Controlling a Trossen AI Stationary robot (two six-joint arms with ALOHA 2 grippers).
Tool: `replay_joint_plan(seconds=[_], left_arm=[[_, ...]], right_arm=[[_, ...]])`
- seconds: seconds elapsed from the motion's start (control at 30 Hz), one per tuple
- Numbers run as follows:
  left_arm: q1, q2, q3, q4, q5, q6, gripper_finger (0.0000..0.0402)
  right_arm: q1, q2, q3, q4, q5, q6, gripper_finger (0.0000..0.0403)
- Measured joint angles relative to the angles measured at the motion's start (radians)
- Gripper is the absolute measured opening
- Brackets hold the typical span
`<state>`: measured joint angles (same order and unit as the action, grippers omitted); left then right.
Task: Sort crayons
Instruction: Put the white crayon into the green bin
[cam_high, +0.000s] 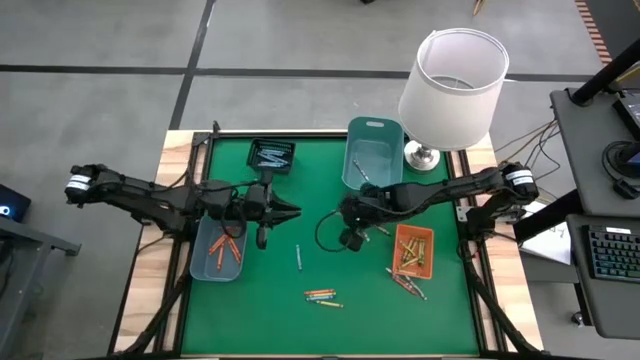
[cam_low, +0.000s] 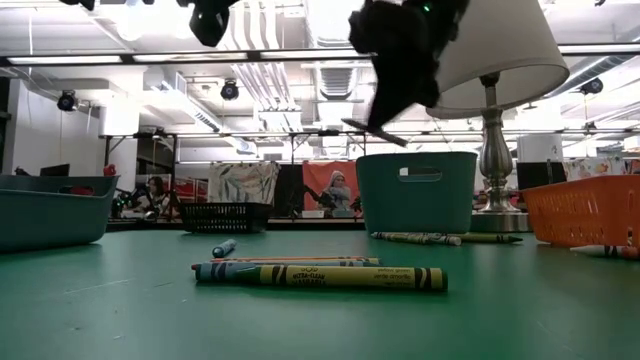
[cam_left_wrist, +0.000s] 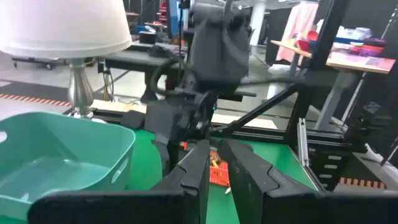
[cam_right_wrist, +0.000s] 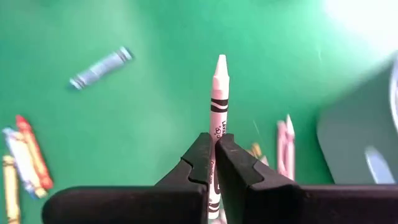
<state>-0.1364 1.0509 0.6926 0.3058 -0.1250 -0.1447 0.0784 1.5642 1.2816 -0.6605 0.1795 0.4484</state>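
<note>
No lettering on any crayon (cam_low: 320, 277) wrapper can be read.

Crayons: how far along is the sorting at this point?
Done: some crayons lie in the left teal bin, the orange bin and the black tray. In hand: the right pincer is shut on a white crayon above the mat. Left: a lone crayon, a cluster and a few by the orange bin. The left pincer holds nothing.
</note>
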Motion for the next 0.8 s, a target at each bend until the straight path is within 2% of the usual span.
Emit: replay_joint_plan(seconds=[0.27, 0.33, 0.47, 0.6, 0.8], left_arm=[[-0.08, 0.019, -0.001, 0.024, -0.026, -0.026, 0.0039], [-0.103, 0.019, -0.001, 0.031, -0.053, -0.03, 0.0039], [-0.151, 0.019, -0.001, 0.034, -0.141, -0.029, 0.0039], [-0.182, 0.019, -0.001, 0.035, -0.187, -0.029, 0.0039], [-0.19, 0.019, -0.001, 0.045, -0.191, -0.029, 0.0039]], right_arm=[[-0.032, -0.005, 0.001, 0.221, 0.008, -0.182, 0.0009], [-0.06, -0.005, 0.013, 0.221, 0.059, -0.206, 0.0009], [-0.136, -0.005, 0.051, 0.162, 0.158, -0.264, 0.0009], [-0.242, -0.004, 0.086, 0.062, 0.162, -0.351, 0.0009], [-0.413, 0.003, 0.099, -0.075, 0.156, -0.472, 0.0009]])
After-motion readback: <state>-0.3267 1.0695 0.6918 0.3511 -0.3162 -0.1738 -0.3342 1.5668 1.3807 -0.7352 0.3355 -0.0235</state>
